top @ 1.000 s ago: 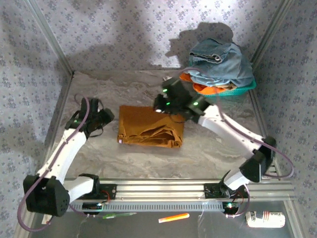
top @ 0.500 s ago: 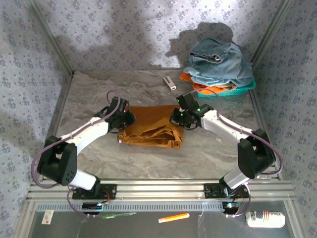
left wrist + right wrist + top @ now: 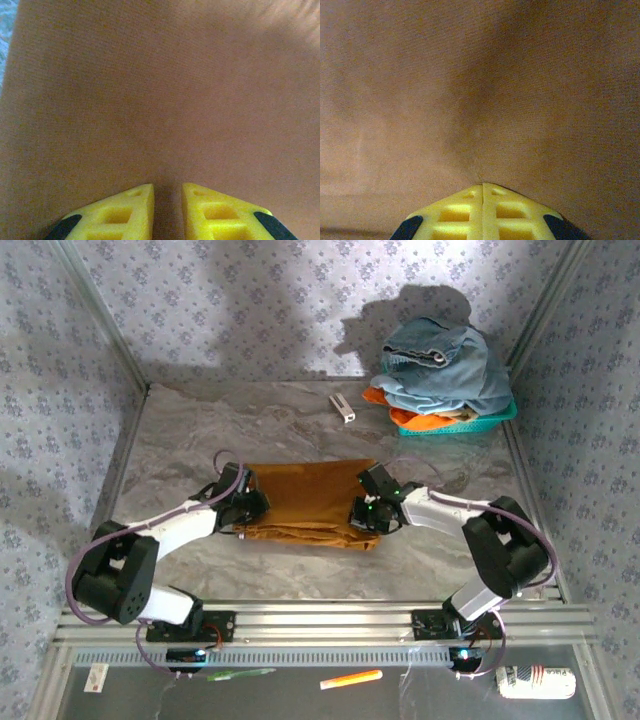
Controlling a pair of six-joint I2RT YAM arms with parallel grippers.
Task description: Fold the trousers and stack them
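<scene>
Beyond, a heaped basket (image 3: 497, 418) sits apparently clear of the trousers (image 3: 305, 495).

Trousers (image 3: 305, 495): mustard cloth, matt, with a fine ribbed weave close up.
Table (image 3: 300, 420): grey marbled top, smooth, faint sheen.
Walls (image 3: 250, 310): matt sprigged covering; cloth or paper, I cannot tell.
Basket (image 3: 480, 422): teal plastic.
Garment (image 3: 440, 365) heaped in it: faded blue denim.
Fingers (image 3: 125, 215): yellow plastic, matt, with moulded hollows.
Front rail (image 3: 320, 618): bare brushed metal.
</scene>
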